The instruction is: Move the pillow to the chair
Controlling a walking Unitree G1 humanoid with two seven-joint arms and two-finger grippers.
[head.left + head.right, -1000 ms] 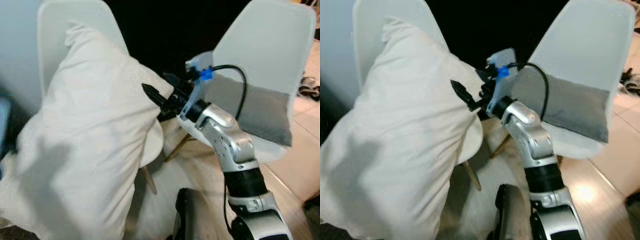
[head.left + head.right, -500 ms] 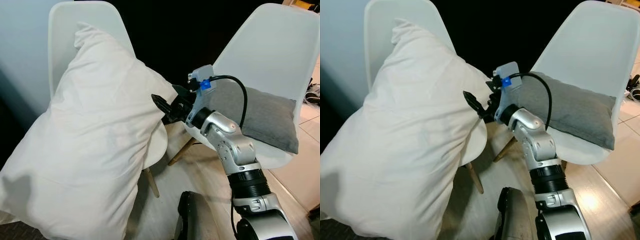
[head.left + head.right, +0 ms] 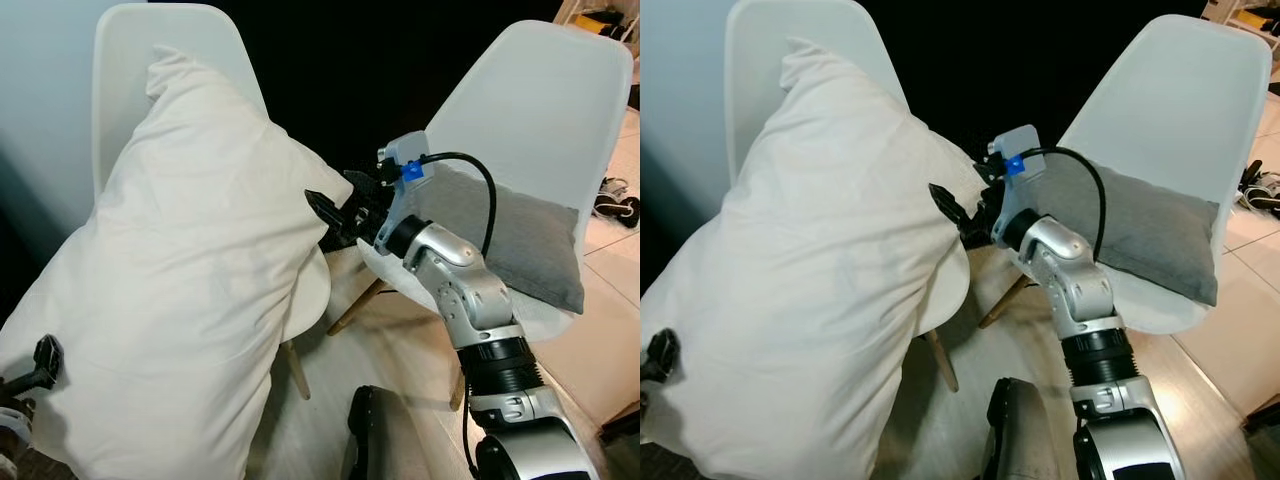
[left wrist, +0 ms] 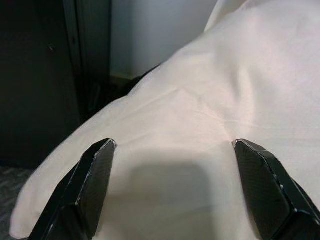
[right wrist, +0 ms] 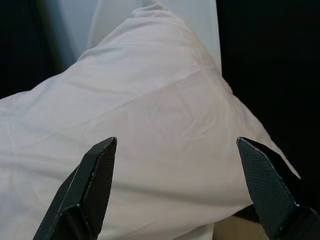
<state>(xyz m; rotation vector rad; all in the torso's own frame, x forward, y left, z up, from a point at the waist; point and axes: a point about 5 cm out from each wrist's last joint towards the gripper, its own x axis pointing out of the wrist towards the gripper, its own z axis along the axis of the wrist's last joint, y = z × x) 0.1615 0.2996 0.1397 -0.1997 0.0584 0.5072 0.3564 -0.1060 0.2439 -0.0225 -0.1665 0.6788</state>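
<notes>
1. Now in sight low beside the pillow (image 3: pixel 190 300), unlike half a second ago: left gripper (image 4: pixel 175 190), jaws wide apart, pillow between the tips.
2. Right gripper (image 3: pixel 330 210) against the pillow's far edge, jaws spread.
3. Pillow upright against the chair (image 3: pixel 130 40), propped between both grippers.

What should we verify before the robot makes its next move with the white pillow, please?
1. White pillow on the left chair: ok, it leans against the backrest.
2. Right gripper position: ok, at the pillow's right edge; its fingers stand wide apart.
3. Left gripper position: ok, open at the pillow's lower left.
4. Pillow settled firmly on the seat: cannot tell, the seat is mostly hidden.
5. Right chair: not ok as a target, a grey cushion lies there.
</notes>
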